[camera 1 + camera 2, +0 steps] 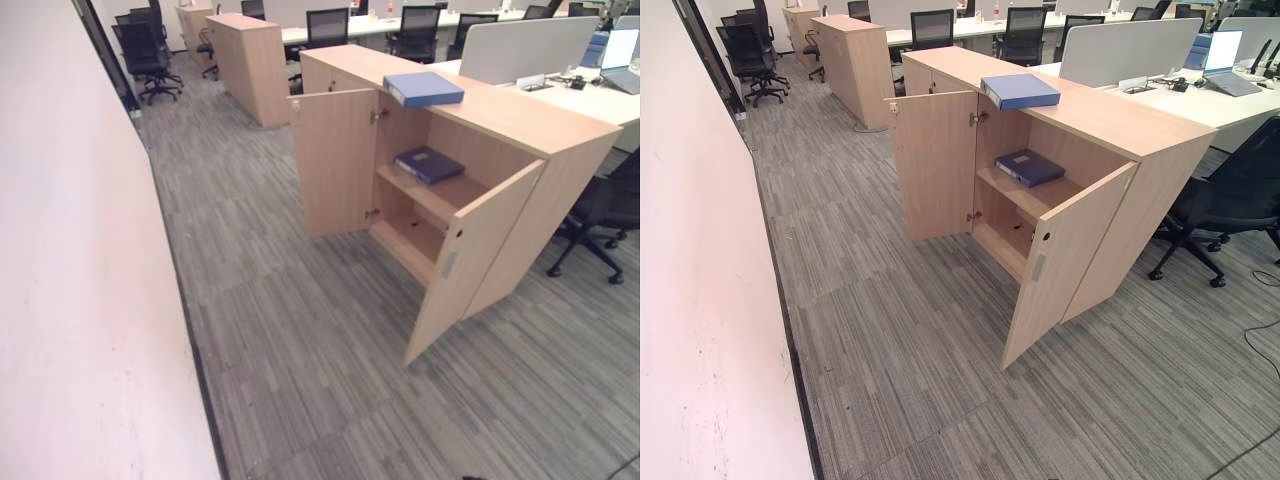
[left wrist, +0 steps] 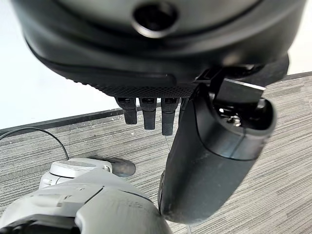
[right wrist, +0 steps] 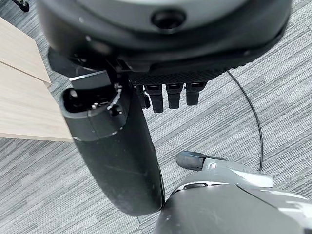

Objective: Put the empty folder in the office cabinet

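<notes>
A light wooden office cabinet (image 1: 530, 125) stands on the carpet with both doors open, the left door (image 1: 335, 160) swung wide and the right door (image 1: 470, 265) angled toward me. A light blue folder (image 1: 424, 88) lies flat on the cabinet's top. A darker blue folder (image 1: 428, 164) lies on the upper shelf inside. My left hand (image 2: 209, 161) hangs over the carpet, open and holding nothing. My right hand (image 3: 117, 156) hangs the same way, open and empty, with pale wood of the cabinet (image 3: 19, 97) beside it.
A white wall (image 1: 70, 300) runs along the left. A black office chair (image 1: 600, 215) stands right of the cabinet by desks holding a laptop (image 1: 625, 60). A second wooden cabinet (image 1: 250, 65) and more chairs (image 1: 150, 55) stand further back. Grey carpet lies between me and the cabinet.
</notes>
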Motion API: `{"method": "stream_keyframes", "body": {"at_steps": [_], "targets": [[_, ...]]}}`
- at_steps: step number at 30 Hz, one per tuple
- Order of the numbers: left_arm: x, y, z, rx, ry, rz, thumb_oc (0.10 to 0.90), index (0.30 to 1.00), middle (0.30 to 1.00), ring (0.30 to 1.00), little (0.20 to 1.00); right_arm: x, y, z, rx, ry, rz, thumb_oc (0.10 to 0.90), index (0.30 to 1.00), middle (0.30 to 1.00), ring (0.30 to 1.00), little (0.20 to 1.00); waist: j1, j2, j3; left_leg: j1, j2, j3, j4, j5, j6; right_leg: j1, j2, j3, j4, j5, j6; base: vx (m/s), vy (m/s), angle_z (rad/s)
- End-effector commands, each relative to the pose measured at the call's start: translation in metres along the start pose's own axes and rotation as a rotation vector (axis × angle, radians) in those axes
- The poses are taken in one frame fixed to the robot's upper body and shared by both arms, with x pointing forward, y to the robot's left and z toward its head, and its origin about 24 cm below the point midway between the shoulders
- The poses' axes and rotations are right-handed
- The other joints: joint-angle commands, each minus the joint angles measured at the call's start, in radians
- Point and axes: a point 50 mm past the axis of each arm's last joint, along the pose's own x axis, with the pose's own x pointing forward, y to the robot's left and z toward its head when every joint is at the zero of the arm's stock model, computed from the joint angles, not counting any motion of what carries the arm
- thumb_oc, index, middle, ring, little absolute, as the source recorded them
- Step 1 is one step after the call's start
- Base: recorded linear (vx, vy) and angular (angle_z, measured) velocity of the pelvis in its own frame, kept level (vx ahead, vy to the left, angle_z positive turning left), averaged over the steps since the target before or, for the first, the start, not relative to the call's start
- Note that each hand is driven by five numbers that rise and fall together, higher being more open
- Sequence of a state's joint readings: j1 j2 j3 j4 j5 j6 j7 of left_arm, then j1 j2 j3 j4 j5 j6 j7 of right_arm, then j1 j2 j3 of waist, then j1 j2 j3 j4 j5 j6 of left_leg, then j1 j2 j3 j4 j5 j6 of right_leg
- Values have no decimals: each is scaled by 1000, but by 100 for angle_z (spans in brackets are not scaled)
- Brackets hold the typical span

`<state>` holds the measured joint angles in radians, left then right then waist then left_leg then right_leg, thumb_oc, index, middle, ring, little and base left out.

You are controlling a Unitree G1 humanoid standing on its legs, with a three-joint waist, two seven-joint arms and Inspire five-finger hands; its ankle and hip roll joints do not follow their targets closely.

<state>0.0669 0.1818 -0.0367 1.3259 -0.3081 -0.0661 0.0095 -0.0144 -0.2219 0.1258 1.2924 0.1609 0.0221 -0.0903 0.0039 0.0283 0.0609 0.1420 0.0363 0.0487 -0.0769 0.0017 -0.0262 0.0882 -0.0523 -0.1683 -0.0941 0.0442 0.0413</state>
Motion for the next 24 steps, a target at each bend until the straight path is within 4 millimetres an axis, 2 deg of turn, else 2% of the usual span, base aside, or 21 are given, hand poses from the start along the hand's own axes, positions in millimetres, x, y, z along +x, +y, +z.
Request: {"method": "stream_keyframes", "body": {"at_steps": [1,3,7,10,13,14,17,18,21,23,24], "targets": [[1,-11,-2,28,40,-46,800,900,900,900,900,2,-8,7,-65,14,-5,800,900,900,900,900,-5,-28,0,-24,14,9,-10,-7,-47,32,-39,-36,7,-5,64,45,-38,-3],[1,-12,-2,24,43,-51,800,900,900,900,900,2,-9,7,-64,14,-6,800,900,900,900,900,-7,-26,2,-23,16,11,-10,-8,-47,32,-36,-33,7,-7,62,17,-18,-3],[2,-14,10,17,13,-54,800,900,900,900,900,2,-16,14,-57,7,-22,800,900,900,900,900,-19,-21,27,-25,36,17,-8,6,-50,10,-22,-19,36,-21,43,19,-46,-4],[3,-17,17,-12,-5,-61,800,900,900,900,900,3,-19,17,-47,1,-32,800,900,900,900,900,-17,-35,62,-133,48,33,200,-39,-61,-10,-22,-8,86,-53,14,-39,-87,-2],[4,-21,23,-26,-22,-59,800,900,900,900,900,3,-26,19,-60,4,-57,800,900,900,900,900,0,-41,101,-299,56,17,459,48,-58,6,-17,-6,96,-82,-16,45,-104,6],[4,-21,23,-42,-25,-53,800,900,900,900,900,3,-28,21,-66,4,-66,800,900,900,900,900,9,-43,106,-348,54,16,477,72,-49,14,-16,-4,92,-91,-19,162,-55,2],[3,-18,13,-68,4,-46,800,900,900,900,900,2,-35,20,-70,7,-80,800,900,900,900,900,39,-46,97,-437,45,18,391,79,-32,43,-15,20,73,-116,-14,414,103,-15],[1,-14,-1,-74,46,-26,800,900,900,900,900,2,-42,17,-79,16,-97,800,900,900,900,900,78,-20,87,-460,88,6,156,202,-72,124,-23,57,46,-159,16,775,302,-16],[0,-12,-12,-79,78,-13,800,900,900,900,900,1,-44,7,-80,48,-103,800,900,900,900,900,99,-10,72,-490,127,51,47,245,-98,190,-52,79,34,-185,46,569,230,-25],[-1,-10,-16,-81,88,-3,800,900,900,900,900,1,-44,3,-84,64,-99,800,900,900,900,900,107,-9,68,-489,136,75,38,263,-105,209,-66,86,31,-188,53,410,228,-88],[-4,-3,-29,-48,131,19,800,900,900,900,900,0,-41,-11,-115,108,-77,800,900,900,900,900,120,9,37,-461,131,81,29,295,-103,225,-102,97,41,-189,79,375,257,-81]]}}
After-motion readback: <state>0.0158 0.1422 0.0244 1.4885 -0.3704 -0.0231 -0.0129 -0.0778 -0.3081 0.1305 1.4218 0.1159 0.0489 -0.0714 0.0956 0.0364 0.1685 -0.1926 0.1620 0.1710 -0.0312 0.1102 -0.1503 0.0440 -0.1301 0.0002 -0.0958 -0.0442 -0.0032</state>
